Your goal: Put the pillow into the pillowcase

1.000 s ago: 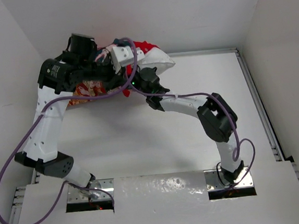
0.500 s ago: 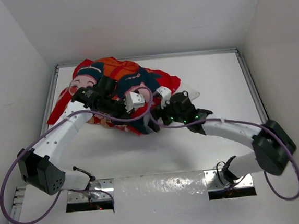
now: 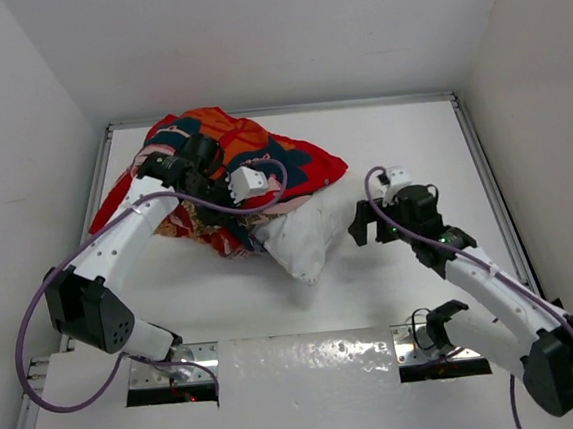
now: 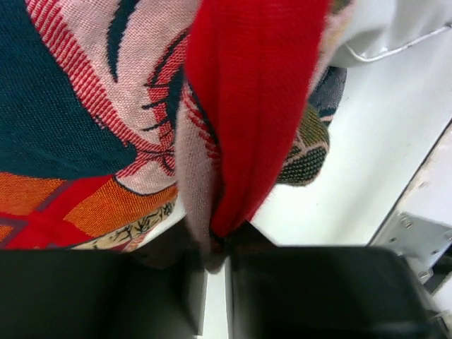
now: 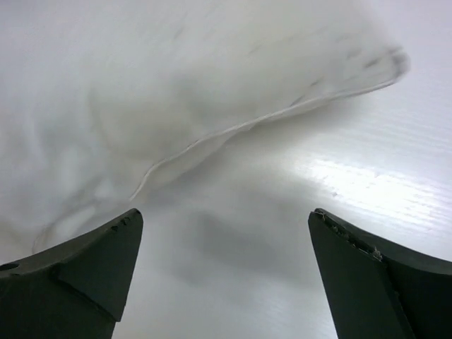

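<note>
1. My left gripper (image 4: pixel 214 258) is pinched nearly shut on a fold of the pillowcase (image 3: pixel 229 157). In the left wrist view, red and faded pink cloth runs straight down into the narrow slit between its jaws.
2. The pillowcase is heaped on the far left part of the counter (image 3: pixel 400 134), bunched and rumpled. Its red, dark blue and orange print faces up.
3. The left arm reaches across this heap from the near left, and its gripper sits on top of the cloth near the middle.
4. The pillow (image 3: pixel 304 241) pokes out from the near right side of the heap, and one white corner lies bare on the counter toward me.
5. Its far end goes under the red cloth. It seems to be inside the case's mouth, but from above I cannot tell for sure.
6. My right gripper (image 3: pixel 366 223) stands wide open and holds nothing.
7. It sits just to the right of the pillow's bare end, facing it and not touching it. In the right wrist view the blurred white pillow fills the space ahead of the spread jaws.
</note>
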You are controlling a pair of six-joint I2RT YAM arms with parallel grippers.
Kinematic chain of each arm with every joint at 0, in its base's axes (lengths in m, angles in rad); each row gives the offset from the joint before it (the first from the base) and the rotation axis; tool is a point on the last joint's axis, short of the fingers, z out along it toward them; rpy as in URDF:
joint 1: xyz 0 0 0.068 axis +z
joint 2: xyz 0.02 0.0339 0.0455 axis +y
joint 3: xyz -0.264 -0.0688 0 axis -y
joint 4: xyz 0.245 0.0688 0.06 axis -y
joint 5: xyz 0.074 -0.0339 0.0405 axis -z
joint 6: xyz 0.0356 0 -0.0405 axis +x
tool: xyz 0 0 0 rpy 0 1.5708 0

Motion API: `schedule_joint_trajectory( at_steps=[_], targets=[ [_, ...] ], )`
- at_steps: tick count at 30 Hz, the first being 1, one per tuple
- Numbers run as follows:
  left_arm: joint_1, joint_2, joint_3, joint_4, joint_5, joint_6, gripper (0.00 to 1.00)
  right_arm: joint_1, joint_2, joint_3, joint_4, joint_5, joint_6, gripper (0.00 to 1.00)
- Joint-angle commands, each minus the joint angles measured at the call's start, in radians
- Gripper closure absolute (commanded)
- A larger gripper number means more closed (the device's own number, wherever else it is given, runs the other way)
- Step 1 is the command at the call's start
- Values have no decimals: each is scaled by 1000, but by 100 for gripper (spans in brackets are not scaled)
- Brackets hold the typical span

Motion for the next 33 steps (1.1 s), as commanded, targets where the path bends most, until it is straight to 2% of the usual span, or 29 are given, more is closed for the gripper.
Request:
schedule_joint_trajectory(
  at_steps=[1, 2, 3, 4, 6, 7, 8, 9, 10, 12, 13, 15, 16, 18, 22, 24, 25, 27, 28, 29, 30, 33],
  targets=[
    [6, -29, 67, -27, -34, 48, 79, -118, -60, -14, 129, -173, 131, 1],
    [6, -34, 74, -67, -21, 61, 62, -156, -56, -9, 133, -225, 167, 1],
    [0, -28, 104, -126, 21, 96, 8, -196, -39, -9, 167, -282, 229, 1],
    [-9, -28, 133, -127, 46, 102, 0, -196, -27, -12, 179, -282, 230, 1],
    [-20, -2, 280, -160, 110, 40, 0, -248, 6, -24, 279, -334, 340, 1],
    [-26, 26, 338, -159, 200, 21, 0, -261, 44, -27, 306, -334, 416, 1],
    [-34, 49, 403, -145, 242, 4, 0, -288, 62, -32, 343, -334, 458, 1],
    [-46, 76, 511, -118, 265, -86, 0, -299, 79, -49, 435, -337, 496, 1],
    [-81, 137, 556, -57, 275, -137, 0, -307, 95, -58, 480, -325, 571, 1],
    [-138, 201, 622, 8, 238, -241, 0, -313, 133, -79, 562, -252, 615, 1],
    [-203, 228, 618, 87, 159, -269, 0, -315, 147, -84, 592, -229, 629, 1],
    [-268, 299, 575, 169, 59, -294, 0, -313, 205, -89, 674, -216, 642, 1],
    [-319, 337, 560, 254, 40, -297, 0, -313, 226, -83, 692, -221, 639, 1],
    [-362, 371, 535, 397, -6, -335, 0, -315, 286, -63, 699, -213, 630, 1],
    [-387, 504, 580, 504, -104, -396, 1, -313, 351, -93, 779, -222, 644, 1],
    [-387, 543, 563, 556, -175, -410, 10, -313, 403, -109, 856, -260, 641, 2],
    [-387, 558, 561, 562, -190, -407, 25, -315, 424, -104, 891, -274, 638, 5],
    [-385, 598, 581, 536, -205, -406, 49, -313, 499, -96, 926, -300, 641, 13],
    [-385, 610, 597, 519, -205, -418, 78, -313, 525, -87, 951, -339, 645, 26],
    [-384, 626, 633, 486, -187, -422, 91, -308, 583, -81, 1012, -360, 668, 33],
    [-382, 630, 676, 469, -175, -439, 100, -305, 611, -72, 1044, -404, 684, 49],
    [-370, 624, 767, 415, -81, -464, 100, -266, 685, -61, 1193, -460, 733, 80]
  ],
)
